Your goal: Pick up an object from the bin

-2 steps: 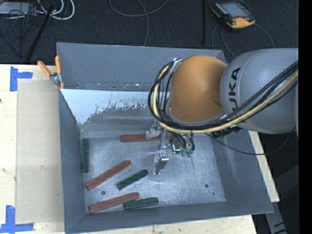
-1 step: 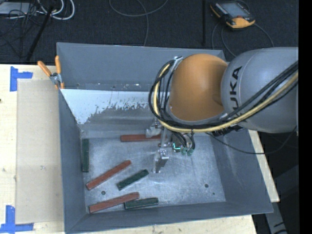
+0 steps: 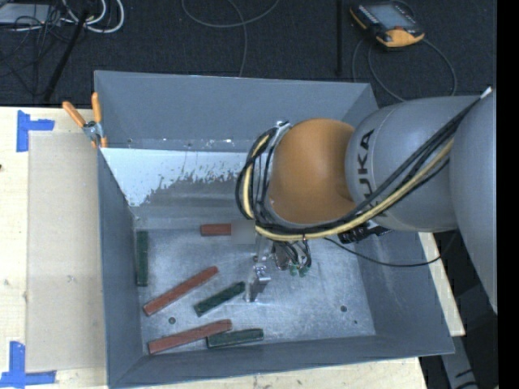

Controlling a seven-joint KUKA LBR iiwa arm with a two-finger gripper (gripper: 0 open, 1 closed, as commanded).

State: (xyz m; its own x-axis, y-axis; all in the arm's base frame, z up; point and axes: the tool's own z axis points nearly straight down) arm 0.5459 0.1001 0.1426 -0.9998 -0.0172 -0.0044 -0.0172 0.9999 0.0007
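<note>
Gripper (image 3: 258,288) at bin (image 3: 243,112) ctr. Short block (image 3: 216,230) far-left of it; slanted stick (image 3: 219,298) just left, longer slanted stick (image 3: 180,291) beyond. Nr near wall: flat stick (image 3: 189,336), stub (image 3: 234,338) at its right end. Strip (image 3: 142,258) along left wall.

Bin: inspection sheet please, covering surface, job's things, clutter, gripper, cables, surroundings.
Surface: grey metal bin, floor scuffed.
Job's things: short red-brown block; left-wall dark green stick; long red-brown stick; diagonal dark green stick; front red-brown stick with front dark green stick beside it.
Clutter: nothing seen.
Gripper: gripper low at mid-bin, by the diagonal dark green stick's right end.
Cables: wrist cables looped round the orange cover; loose cables on the floor behind.
Surroundings: orange-black handheld device on dark floor.
</note>
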